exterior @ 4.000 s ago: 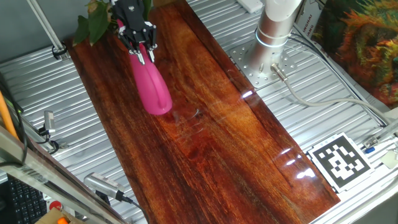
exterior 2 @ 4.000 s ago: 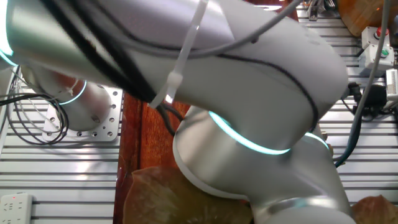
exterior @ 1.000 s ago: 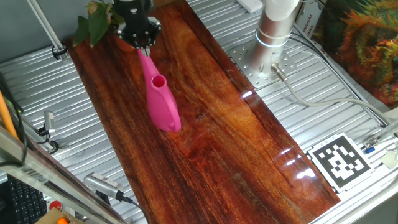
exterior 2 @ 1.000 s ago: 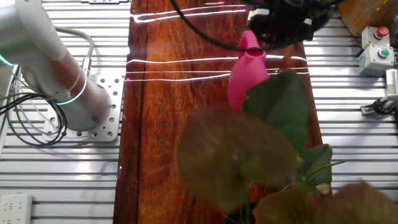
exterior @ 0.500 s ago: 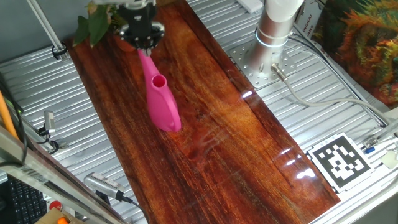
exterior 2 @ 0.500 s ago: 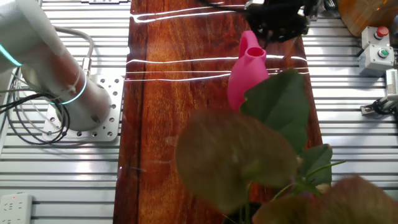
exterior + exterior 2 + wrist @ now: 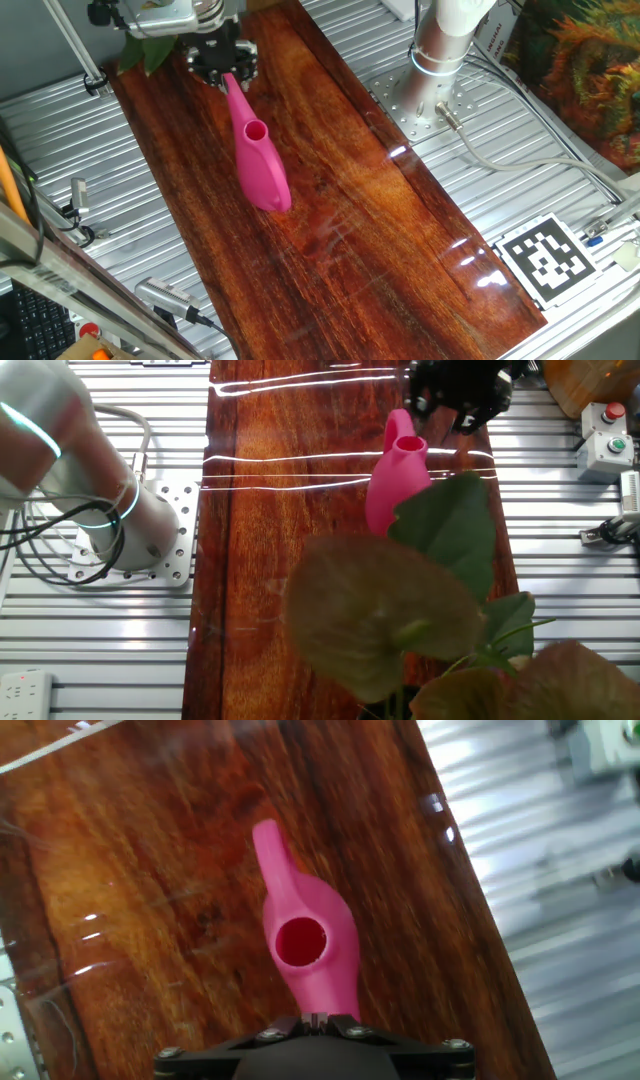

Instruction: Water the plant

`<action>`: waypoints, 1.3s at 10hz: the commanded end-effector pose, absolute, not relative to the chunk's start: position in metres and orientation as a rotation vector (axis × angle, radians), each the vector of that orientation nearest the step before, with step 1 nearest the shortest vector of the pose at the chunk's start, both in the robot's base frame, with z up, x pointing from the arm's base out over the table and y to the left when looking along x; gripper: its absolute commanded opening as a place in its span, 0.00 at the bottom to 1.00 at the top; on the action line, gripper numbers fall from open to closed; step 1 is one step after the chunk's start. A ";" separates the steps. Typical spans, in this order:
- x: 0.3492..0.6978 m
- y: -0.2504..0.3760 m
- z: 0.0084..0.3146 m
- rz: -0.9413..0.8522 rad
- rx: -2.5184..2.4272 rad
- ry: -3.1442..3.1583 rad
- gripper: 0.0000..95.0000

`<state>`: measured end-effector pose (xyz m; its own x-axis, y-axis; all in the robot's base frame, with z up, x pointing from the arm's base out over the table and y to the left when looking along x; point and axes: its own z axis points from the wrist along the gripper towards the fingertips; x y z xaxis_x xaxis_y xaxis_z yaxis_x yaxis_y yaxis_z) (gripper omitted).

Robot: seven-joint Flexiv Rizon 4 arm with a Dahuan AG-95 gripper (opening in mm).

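The pink watering can [image 7: 262, 170] stands upright on the dark wooden board [image 7: 380, 230], its round opening facing up. Its thin pink neck rises toward my gripper [image 7: 228, 76], whose fingers sit close together, clear of the can. In the hand view the can [image 7: 310, 945] lies just beyond my gripper [image 7: 315, 1018], with the handle pointing away. The plant [image 7: 148, 42] shows as dark-green leaves at the board's far left corner, just beside the gripper. In the other fixed view the plant's leaves [image 7: 452, 530] fill the foreground and hide the base of the can [image 7: 395, 475]; the gripper [image 7: 452, 402] is above it.
The robot's base column [image 7: 440, 45] stands on the metal table to the right of the board. A flat printed orange-and-green picture [image 7: 590, 70] is at the far right. A black-and-white marker tag [image 7: 548, 262] lies near the front right. Button boxes [image 7: 605, 430] sit beside the board.
Four seconds ago the can hung tilted with its opening hidden; now it is upright. Over the last second the can has stayed put while the hand shifted slightly.
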<state>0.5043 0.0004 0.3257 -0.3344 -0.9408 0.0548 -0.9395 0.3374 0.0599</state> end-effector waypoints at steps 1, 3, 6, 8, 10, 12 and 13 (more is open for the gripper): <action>0.504 0.004 0.320 -0.047 1.776 -2.540 0.60; 0.504 0.004 0.320 -0.035 1.721 -2.565 0.60; 0.504 0.004 0.320 -0.062 1.473 -2.666 0.60; 0.504 0.004 0.320 -0.065 1.128 -2.810 0.60; 0.504 0.005 0.320 -0.059 0.849 -2.881 0.40; 0.506 0.012 0.317 -0.093 0.882 -2.883 0.40; 0.507 0.018 0.314 -0.095 0.844 -2.892 0.40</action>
<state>0.5062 0.0121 0.3172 -0.7777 -0.6211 0.0969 -0.6145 0.7837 0.0909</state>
